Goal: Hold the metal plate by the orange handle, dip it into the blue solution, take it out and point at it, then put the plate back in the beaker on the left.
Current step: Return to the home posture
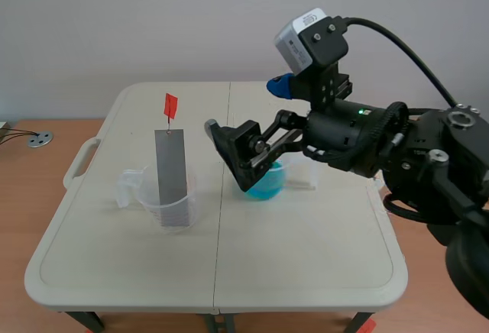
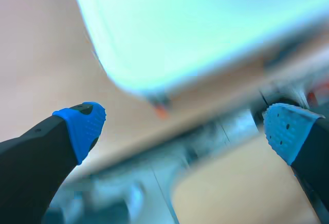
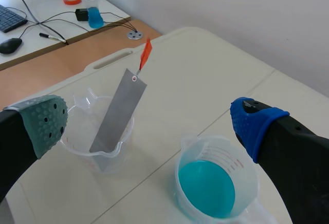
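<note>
First step by the look of it: the grab hasn't happened yet. The right tool (image 3: 151, 124) hangs over the tabletop (image 3: 205, 80) with its fingers spread wide and nothing between them. The metal plate (image 3: 115, 116) is ahead of it, off toward the grey-green finger. It stands tilted in the clear beaker (image 1: 179, 214) with its lower end inside and its upper part leaning over the rim. The orange handle (image 3: 145, 54) sticks up from the plate's top end (it's really just a small flag on a thin link). It's free in the air and well apart from both fingers.

The beaker of blue solution (image 3: 205, 188) sits much closer to the tool, just under and ahead of the blue finger, with nothing dipped in it.

The left tool (image 2: 185, 129) is also spread open and holding nothing. None of the task's things can be made out ahead of it, only blur.

My guess for the next move: the right tool has to go forward toward the handle and line its fingers up on either side of the flag. Then it has to pinch the flag squarely. The flag is thin and the plate only leans there, so a sloppy approach could knock it sideways or tip the beaker.
</note>
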